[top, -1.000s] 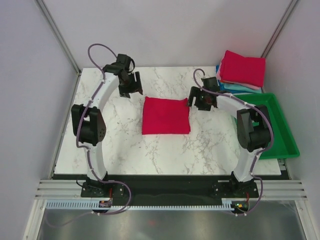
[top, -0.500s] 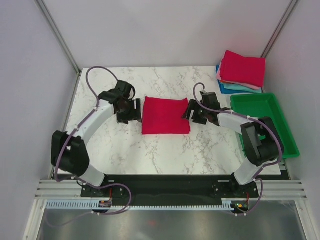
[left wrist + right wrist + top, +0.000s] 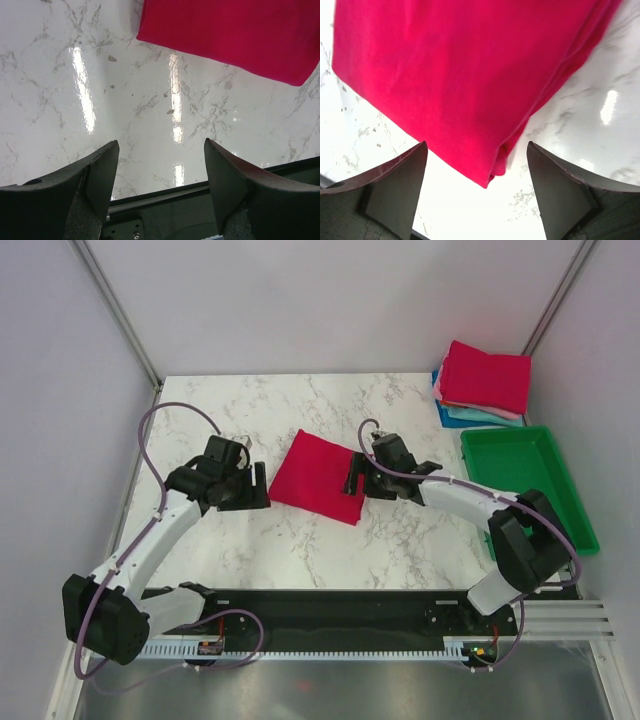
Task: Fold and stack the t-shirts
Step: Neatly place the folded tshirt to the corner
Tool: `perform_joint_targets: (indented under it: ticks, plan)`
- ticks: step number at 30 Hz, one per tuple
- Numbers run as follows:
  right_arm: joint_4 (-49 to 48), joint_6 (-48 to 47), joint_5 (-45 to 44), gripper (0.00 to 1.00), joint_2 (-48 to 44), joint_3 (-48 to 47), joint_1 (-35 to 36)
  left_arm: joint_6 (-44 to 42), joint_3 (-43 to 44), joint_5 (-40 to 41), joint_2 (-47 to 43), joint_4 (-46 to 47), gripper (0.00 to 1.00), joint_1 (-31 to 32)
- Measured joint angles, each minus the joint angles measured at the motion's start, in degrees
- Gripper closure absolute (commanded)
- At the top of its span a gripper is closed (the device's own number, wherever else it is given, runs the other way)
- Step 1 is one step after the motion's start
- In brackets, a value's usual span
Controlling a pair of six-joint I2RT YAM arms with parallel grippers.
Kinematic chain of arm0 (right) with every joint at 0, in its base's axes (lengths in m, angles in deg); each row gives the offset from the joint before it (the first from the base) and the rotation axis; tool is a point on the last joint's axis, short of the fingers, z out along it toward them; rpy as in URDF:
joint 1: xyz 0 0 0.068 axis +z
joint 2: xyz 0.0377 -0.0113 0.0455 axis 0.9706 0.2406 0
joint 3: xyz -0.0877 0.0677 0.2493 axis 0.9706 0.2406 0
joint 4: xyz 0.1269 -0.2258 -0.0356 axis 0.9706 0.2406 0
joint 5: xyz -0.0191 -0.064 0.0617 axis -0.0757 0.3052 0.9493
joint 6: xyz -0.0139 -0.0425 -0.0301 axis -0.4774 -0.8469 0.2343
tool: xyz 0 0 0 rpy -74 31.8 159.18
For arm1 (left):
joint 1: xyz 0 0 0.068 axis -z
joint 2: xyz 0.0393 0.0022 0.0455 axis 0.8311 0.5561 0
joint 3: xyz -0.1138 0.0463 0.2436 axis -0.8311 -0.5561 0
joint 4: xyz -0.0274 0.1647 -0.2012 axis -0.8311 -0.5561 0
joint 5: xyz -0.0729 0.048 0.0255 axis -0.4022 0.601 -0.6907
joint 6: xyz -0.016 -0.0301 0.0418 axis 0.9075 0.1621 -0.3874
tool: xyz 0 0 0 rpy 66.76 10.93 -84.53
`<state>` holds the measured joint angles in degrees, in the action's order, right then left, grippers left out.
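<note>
Since the red shirt (image 3: 322,475) lies folded at the middle of the desk (image 3: 300,550), right hand (image 3: 357,480) wide over its right edge, left hand (image 3: 256,495) wide just left, pinch all layers deep before lifting to the stack (image 3: 486,378) far right.

A plain crimson folded cloth t-shirt (image 3: 318,475) lies between the black left end effector (image 3: 258,493) and black right end effector (image 3: 350,480), on a white, grey-veined marble bench (image 3: 300,540). Beyond the right end effector are a green plastic tray (image 3: 520,455) and a crimson, pink, teal and blue folded shirt stack (image 3: 485,380).
</note>
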<state>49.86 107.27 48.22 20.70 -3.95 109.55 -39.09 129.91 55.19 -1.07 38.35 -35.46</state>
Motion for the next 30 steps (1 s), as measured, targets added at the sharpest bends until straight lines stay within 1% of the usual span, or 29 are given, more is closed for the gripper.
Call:
perform_joint_targets:
  ticks: [2, 3, 5, 8, 10, 14, 21, 26, 30]
  plan:
    - [3.6, -1.4, -2.7, 0.10, -1.9, -2.4, -0.4, 0.0, -2.0, 0.4, -0.9, 0.8, 0.23, 0.0]
    - [4.6, -1.8, -3.7, 0.08, -2.8, -3.3, -0.5, 0.0, -2.8, 0.4, -1.3, 1.0, 0.23, 0.0]
    - [5.2, -2.4, -4.8, 0.07, -5.6, -4.0, -1.4, 0.0, -3.6, 0.4, -1.9, 1.1, 0.24, 0.0]
    - [4.5, -2.3, -4.0, 0.07, -9.3, -3.1, -4.6, 0.0, -4.0, 0.4, -2.5, 1.8, 0.24, 0.0]
    - [3.7, -2.0, -3.0, 0.07, -9.9, -2.7, -7.5, 0.0, -4.0, 0.4, -2.5, 2.6, 0.24, 0.0]
    - [0.3, -1.2, 0.0, 0.07, -4.3, -2.7, -11.2, 0.0, -4.0, 0.4, -2.4, 3.1, 0.24, 0.0]
    - [-4.7, 1.4, 3.8, 0.08, 9.0, -2.8, -12.2, -0.1, -4.0, 0.4, -2.4, 3.6, 0.24, 0.0]
    - [-12.9, 3.8, 6.1, 0.10, 12.9, -4.3, -12.9, -0.1, -4.0, 0.4, -2.4, 3.9, 0.24, 0.0]
    - [-18.7, 6.3, 7.9, 0.14, 15.1, -4.2, -13.0, -0.1, -4.0, 0.4, -2.4, 4.0, 0.24, 0.0]
